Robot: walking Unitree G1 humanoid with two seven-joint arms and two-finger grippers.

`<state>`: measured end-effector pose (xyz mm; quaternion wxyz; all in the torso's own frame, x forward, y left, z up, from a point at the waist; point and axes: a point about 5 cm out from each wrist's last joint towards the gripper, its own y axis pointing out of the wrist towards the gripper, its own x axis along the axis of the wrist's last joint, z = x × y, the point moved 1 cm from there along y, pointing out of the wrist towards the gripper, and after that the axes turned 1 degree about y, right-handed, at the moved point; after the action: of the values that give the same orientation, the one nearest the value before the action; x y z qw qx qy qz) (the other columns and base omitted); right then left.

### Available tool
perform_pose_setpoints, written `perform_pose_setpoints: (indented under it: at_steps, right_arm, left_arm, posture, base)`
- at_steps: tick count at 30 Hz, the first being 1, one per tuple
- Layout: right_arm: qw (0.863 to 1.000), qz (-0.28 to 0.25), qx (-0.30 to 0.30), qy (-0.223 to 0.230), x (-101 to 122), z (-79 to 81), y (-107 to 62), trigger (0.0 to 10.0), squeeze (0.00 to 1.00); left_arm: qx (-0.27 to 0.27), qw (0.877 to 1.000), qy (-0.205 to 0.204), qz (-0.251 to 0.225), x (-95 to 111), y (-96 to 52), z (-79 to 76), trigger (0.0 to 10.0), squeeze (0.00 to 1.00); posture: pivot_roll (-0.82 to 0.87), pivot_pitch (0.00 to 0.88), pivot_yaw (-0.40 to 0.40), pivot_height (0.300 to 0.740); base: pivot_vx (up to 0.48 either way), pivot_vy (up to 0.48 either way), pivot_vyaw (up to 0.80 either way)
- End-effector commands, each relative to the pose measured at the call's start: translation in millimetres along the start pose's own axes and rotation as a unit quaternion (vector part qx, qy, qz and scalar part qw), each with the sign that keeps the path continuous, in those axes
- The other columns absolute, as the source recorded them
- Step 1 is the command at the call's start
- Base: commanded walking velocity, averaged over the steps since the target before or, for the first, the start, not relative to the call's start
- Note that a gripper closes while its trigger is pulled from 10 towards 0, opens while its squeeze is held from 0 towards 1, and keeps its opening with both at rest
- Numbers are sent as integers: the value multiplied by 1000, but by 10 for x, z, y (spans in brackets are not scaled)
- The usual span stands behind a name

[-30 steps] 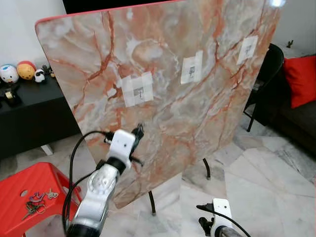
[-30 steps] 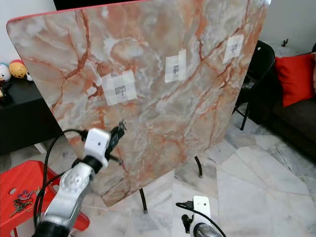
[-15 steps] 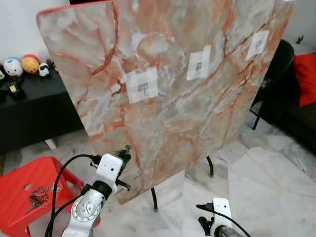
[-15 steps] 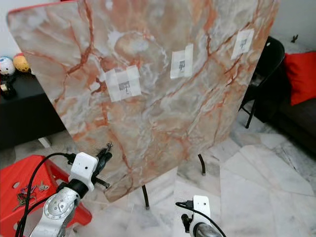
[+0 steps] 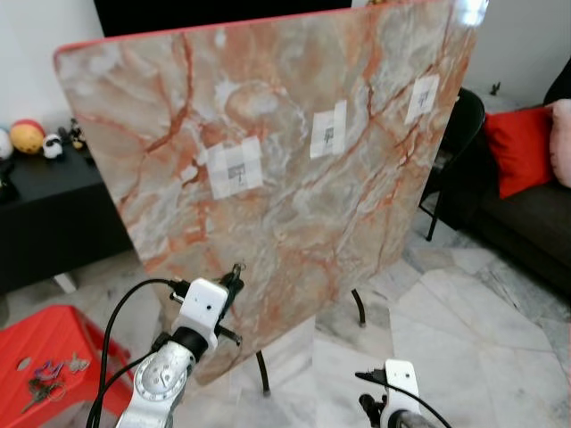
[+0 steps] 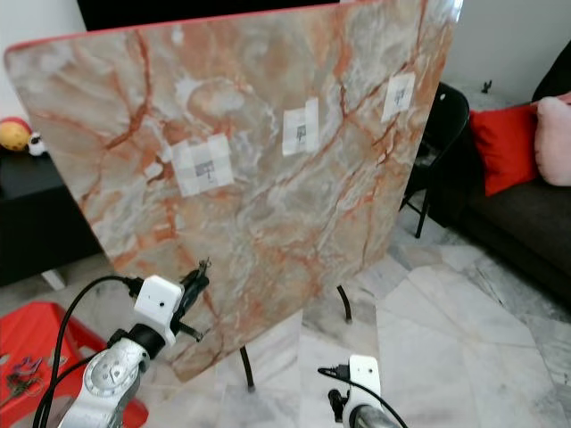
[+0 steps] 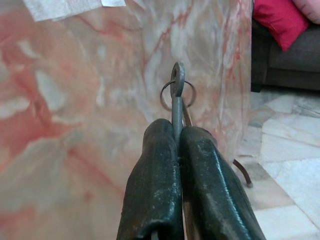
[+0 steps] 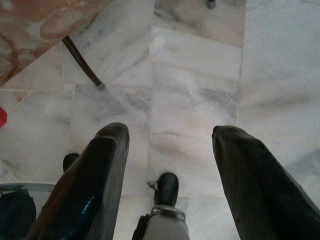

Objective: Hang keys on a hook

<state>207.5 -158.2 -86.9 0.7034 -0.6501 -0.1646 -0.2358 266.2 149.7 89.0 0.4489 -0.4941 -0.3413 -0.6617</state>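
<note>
A large marble-patterned board (image 5: pixel 294 169) with a red rim stands tilted on thin dark legs (image 5: pixel 264 390) over a pale marble tile floor (image 5: pixel 464 339). Three taped paper patches sit on the board's face in a rising row: one (image 5: pixel 235 167) toward its left edge, one (image 5: pixel 327 130) near the middle, and one (image 5: pixel 422 98) by its right edge; each carries a small dark fitting too small to make out clearly. A black cabinet (image 5: pixel 53 214) stands behind the board's left edge with round toys (image 5: pixel 27 135) on top, and a dark sofa with a red cushion (image 5: pixel 517 147) lies beyond the right edge. A red stool (image 5: pixel 45 374) stands at the lower left, with a loose bunch of keys (image 5: pixel 36 382) lying on its seat.

The left gripper (image 7: pixel 176 150) is raised in front of the board's lower left part, its two black fingers (image 7: pixel 155 185) clenched together on a key (image 7: pixel 176 97); the key's head sticks out past the fingertips with a thin key ring (image 7: pixel 177 95) threaded through its hole, close to the board's surface and well below the patches.

The right gripper (image 8: pixel 167 150) hangs low over the floor, fingers spread apart and released.
</note>
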Motion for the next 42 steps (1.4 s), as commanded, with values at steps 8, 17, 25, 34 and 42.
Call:
perform_pose_setpoints:
  at_steps: [8, 17, 25, 34, 42]
  right_arm:
    - [1000, 0, -2, 3, 11, 2, 2, 10000, 0]
    - [1000, 0, -1, 4, 15, 5, 2, 10000, 0]
    - [1000, 0, -1, 5, 9, 11, 2, 10000, 0]
    - [1000, 1, -1, 8, 4, 12, 2, 10000, 0]
    - [1000, 1, -2, 7, 6, 11, 2, 10000, 0]
  left_arm:
    - [-12, 1000, 13, -22, 118, 59, 3, 10000, 0]
    - [-12, 999, 15, -25, 133, 51, -3, 10000, 0]
    - [-4, 999, 10, -32, 160, 29, 42, 10000, 0]
    - [9, 1000, 8, -22, 135, -29, 136, 10000, 0]
    - [9, 1000, -12, -24, 151, -15, 125, 10000, 0]
  posture:
    - [51, 0, -33, 740]
    - [52, 0, -34, 740]
    - [52, 0, -32, 740]
    - [53, 0, -33, 740]
    - [58, 0, -33, 740]
  base:
    - [391, 0, 0]
    - [81, 0, 0]
    - [0, 0, 0]
    - [0, 0, 0]
    - [0, 200, 0]
